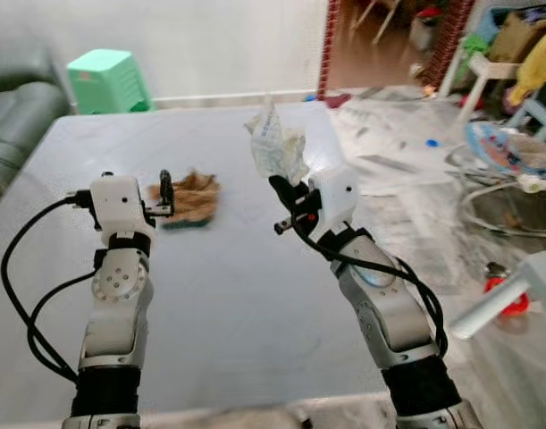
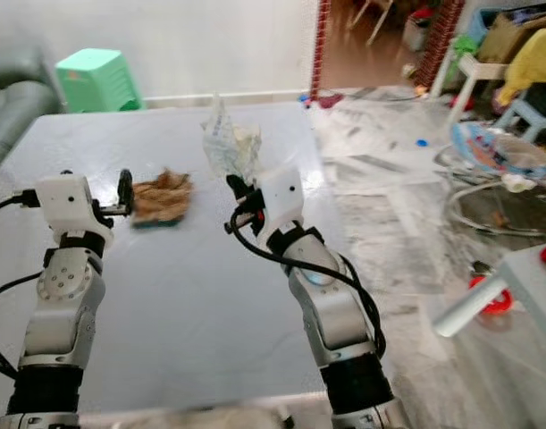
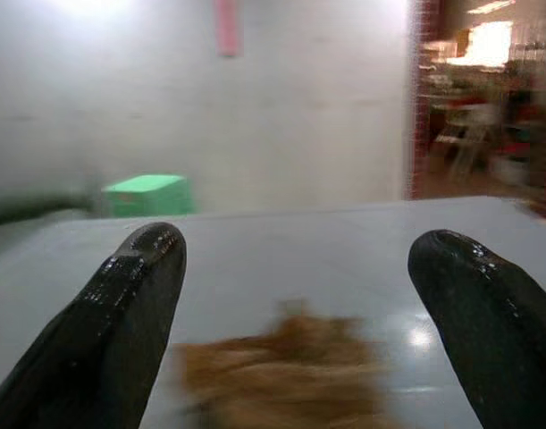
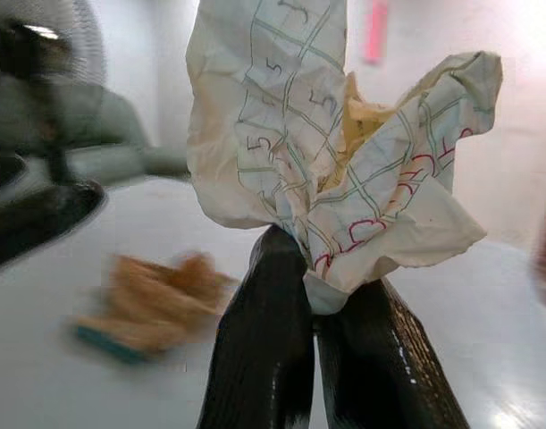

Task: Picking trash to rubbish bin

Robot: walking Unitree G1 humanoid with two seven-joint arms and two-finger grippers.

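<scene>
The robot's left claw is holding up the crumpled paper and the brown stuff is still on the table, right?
Not quite. It is the right claw that holds the paper, as the right wrist view shows close up. The left claw is open, near the brown stuff, which does lie on the table.

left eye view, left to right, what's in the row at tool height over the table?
Left tool, open → brown trash pile on the table → right tool shut on crumpled paper.
</scene>
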